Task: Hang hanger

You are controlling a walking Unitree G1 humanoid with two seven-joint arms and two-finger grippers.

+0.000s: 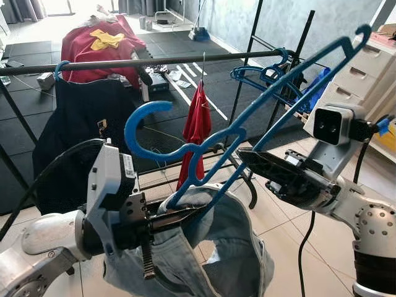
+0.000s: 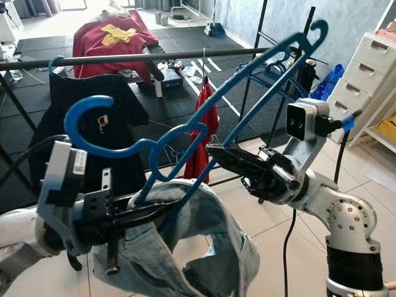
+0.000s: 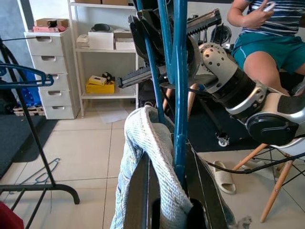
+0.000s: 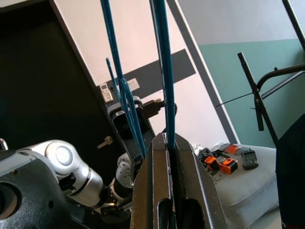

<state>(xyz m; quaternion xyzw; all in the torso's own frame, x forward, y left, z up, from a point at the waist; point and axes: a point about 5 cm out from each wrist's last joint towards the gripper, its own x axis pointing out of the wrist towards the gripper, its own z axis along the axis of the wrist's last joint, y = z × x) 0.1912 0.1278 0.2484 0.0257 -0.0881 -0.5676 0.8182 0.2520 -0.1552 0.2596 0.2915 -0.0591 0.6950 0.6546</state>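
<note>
**Both grippers hold the blue hanger short of the rail**

Your left gripper sits nearest you, low in the head views, its black fingers clamped on the bunched waistband of the pale blue denim garment together with a lower bar of the blue plastic hanger. In the left wrist view you see that bar running down between the fingers with the denim folded around it. The denim droops below and just beyond this gripper.

Across from it, a little higher, your right gripper is closed on the hanger's slanted arm; the right wrist view shows the thin blue bar pinched between the two fingers. From this gripper the arm rises away toward the hooked tip at upper right. The hanger's large curled hook stands above the left gripper, tilted and touching nothing.

Beyond both grippers runs the dark metal clothes rail, well apart from the hook. On it hang a dark navy garment and a red shirt on a thin wire hanger. More blue hangers sit at the rail's far end, behind the right gripper.

Farther off, a white plastic drawer unit stands past the right gripper. A seated person in teal shorts appears in the left wrist view.
</note>
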